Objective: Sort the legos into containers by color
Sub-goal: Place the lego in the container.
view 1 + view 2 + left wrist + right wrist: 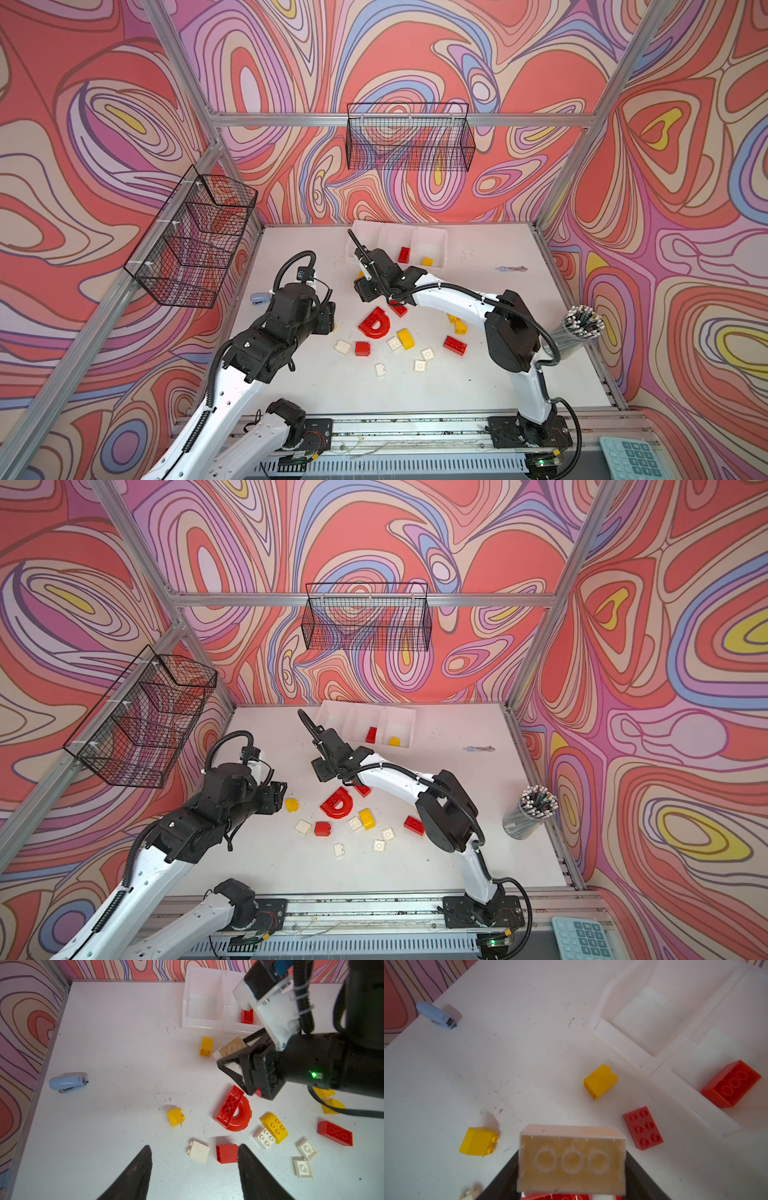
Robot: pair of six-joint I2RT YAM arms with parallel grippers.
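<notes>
My right gripper (572, 1159) is shut on a long white lego (572, 1153), hollow underside facing its camera, hanging above the table just in front of the containers (432, 232). The middle bin holds a red brick (404, 254) and the right bin a yellow one (427, 261); the left bin (202, 1001) is empty. My left gripper (195, 1148) is open above the table, near a white plate (199, 1151) and a red square brick (227, 1153). The red D-shaped arch (376, 324) lies mid-table among several yellow, white and red bricks.
A light-blue stapler (259, 298) lies near the left wall. A cup of pencils (579, 328) stands at the right edge. Black mesh baskets (195, 237) hang on the left and back walls. A calculator (631, 457) sits off the front right corner.
</notes>
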